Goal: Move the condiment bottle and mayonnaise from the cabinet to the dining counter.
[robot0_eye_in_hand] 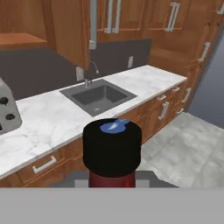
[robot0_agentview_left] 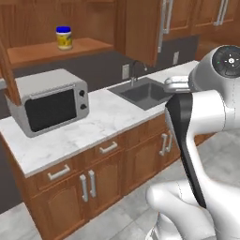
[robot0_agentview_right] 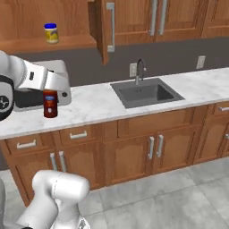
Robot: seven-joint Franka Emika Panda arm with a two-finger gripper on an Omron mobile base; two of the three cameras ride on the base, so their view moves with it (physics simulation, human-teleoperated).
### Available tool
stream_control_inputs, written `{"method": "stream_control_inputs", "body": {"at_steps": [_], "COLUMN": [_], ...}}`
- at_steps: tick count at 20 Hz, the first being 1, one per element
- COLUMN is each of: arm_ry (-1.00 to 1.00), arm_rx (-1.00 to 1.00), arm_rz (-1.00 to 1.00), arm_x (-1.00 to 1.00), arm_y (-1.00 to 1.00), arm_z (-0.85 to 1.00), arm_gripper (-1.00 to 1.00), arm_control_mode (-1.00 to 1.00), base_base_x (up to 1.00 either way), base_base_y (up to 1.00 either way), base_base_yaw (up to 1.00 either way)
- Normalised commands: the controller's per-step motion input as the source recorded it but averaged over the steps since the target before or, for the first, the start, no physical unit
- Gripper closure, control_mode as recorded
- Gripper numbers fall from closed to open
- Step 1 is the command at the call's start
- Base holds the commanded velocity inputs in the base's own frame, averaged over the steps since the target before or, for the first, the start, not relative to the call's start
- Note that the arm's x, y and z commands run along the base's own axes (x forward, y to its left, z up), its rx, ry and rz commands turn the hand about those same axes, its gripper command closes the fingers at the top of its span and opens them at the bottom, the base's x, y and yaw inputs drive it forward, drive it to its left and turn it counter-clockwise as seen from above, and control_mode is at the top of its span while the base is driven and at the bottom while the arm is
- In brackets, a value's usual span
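- Condiment bottle (robot0_agentview_right: 50, 103): one. Dark red body, black cap. Left of centre in the right base view, held in the air in front of the worktop edge; fills the lower centre of the hand view, cap uppermost.
- Gripper (robot0_agentview_right: 53, 95): one. Jaws closed on the condiment bottle at its upper part; the fingers themselves are mostly hidden by the bottle and the white hand.
- Mayonnaise (robot0_agentview_left: 63, 37): one. Blue lid, yellow body. Upright on the shelf of the cabinet, upper left of both base views, well apart from the gripper.
- Cabinet (robot0_agentview_left: 54, 50): one open bay with a wooden shelf, its door (robot0_agentview_right: 103, 29) swung out at the upper middle of the right base view; closed panelled doors run on to the right.
- Dining counter: not identifiable here; the marble surface present is the worktop (robot0_agentview_left: 101, 119) with sink and drawers.
- Other items: one microwave (robot0_agentview_left: 49, 101), one sink (robot0_agentview_right: 146, 93), one tap (robot0_agentview_right: 140, 69).
- Progress, as judged: the bottle is out of the cabinet and in hand, not yet set down. Left to do: carry it to the dining counter, release it, then fetch the mayonnaise. No item delivered; roughly a quarter done.
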Motion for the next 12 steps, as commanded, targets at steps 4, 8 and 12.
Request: {"method": "stream_control_inputs", "body": {"at_steps": [4,8,12], "arm_ry": [0.0,0.0,0.0], "arm_rx": [0.0,0.0,0.0], "arm_rz": [0.0,0.0,0.0], "arm_x": [0.0,0.0,0.0], "arm_y": [0.0,0.0,0.0], "arm_z": [0.0,0.0,0.0], "arm_gripper": [1.0,1.0,1.0], "arm_control_mode": [1.0,1.0,1.0], "base_base_x": [0.0,0.0,0.0], "base_base_y": [-0.29,-0.36,-0.35], "base_base_yaw": [-0.6,-0.61,-0.59]}}
